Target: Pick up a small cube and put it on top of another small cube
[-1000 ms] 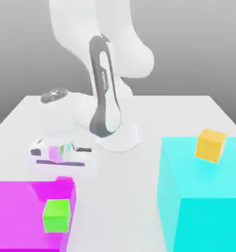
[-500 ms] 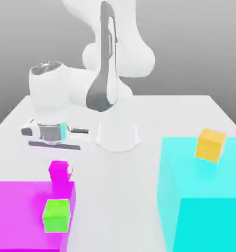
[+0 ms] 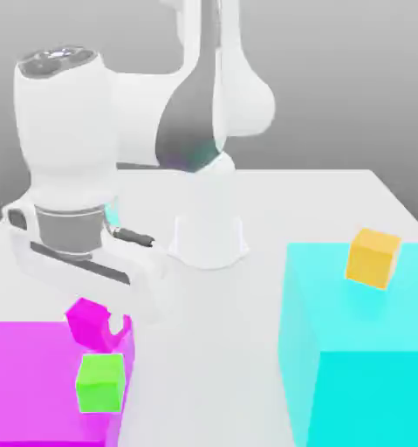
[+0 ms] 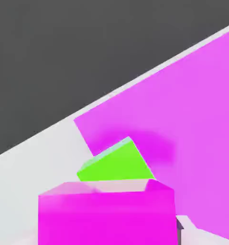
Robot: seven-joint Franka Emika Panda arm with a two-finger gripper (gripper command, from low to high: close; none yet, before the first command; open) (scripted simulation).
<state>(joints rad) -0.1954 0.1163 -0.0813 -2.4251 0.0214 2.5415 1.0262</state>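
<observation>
Hand (image 3: 103, 327) clamped tight on the small magenta cube (image 3: 88, 321) — green cube (image 3: 100, 382) sits just below, nearer the camera — short drop ahead.

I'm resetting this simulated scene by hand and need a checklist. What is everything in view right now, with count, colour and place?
small cube: 1, magenta, held off the surface, tilted, above the flat block's far edge
green cube: 1, bright green, on the flat block
flat block: 1, magenta, on the table at the exterior view's left
orange cube: 1, orange, on the cyan block
cyan block: 1, cyan, tall, at the exterior view's right
table: 1, pale grey
arm: 1, white and grey
tool: 1, white, shut on the small cube
</observation>
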